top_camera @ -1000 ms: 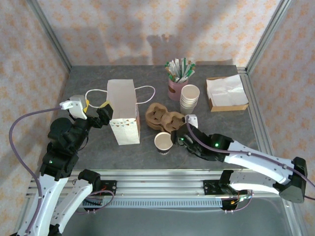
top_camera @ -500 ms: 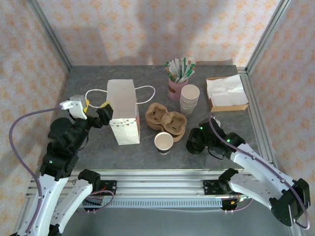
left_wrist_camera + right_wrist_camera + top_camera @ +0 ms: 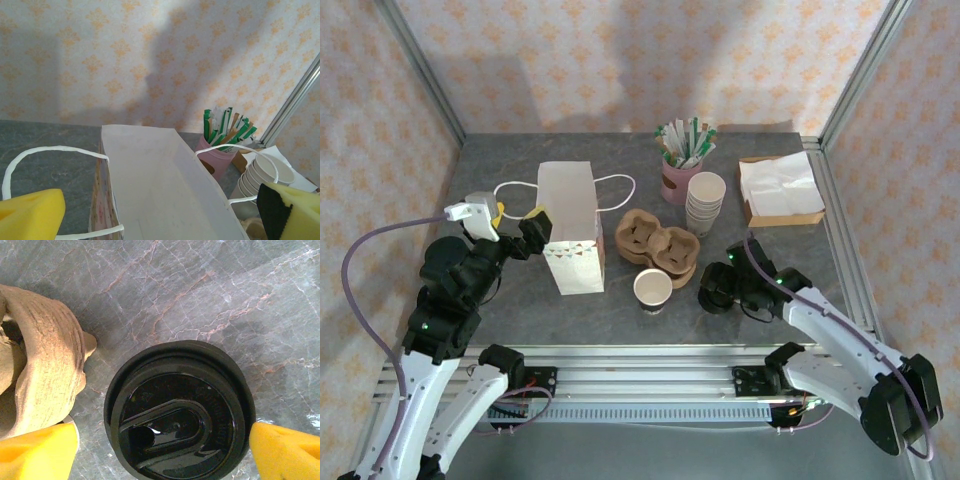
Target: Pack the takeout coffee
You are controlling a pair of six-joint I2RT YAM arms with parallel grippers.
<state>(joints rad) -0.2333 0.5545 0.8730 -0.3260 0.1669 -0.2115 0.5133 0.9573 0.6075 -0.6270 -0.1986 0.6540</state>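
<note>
Right gripper (image 3: 714,288): jaws spread wide, with yellow foam fingertips (image 3: 37,450) standing either side of a round black plastic lid (image 3: 177,412) without pinching it — one pad just beside the rim, the other a little apart. The lid, sip slot uppermost, rests on the grey marble-patterned table (image 3: 200,285), just beside a brown moulded-pulp cup carrier (image 3: 657,243). Takeout coffee: small pale paper cup (image 3: 652,288) with a brownish side, open-topped and upright on the table at the carrier's near edge, just left of the lid and to the right of a white paper bag (image 3: 570,225) with cord handles, which stands upright. Left gripper (image 3: 162,212): jaws likewise parted wide and holding nothing, poised at the bag's left side, the bag's open mouth seen between the pads. Behind the carrier: a stack of white paper cups (image 3: 706,200), a pink holder (image 3: 675,183) of green-and-white sticks, and — at the far right — white napkins (image 3: 775,180) in a brown tray (image 3: 785,215).
</note>
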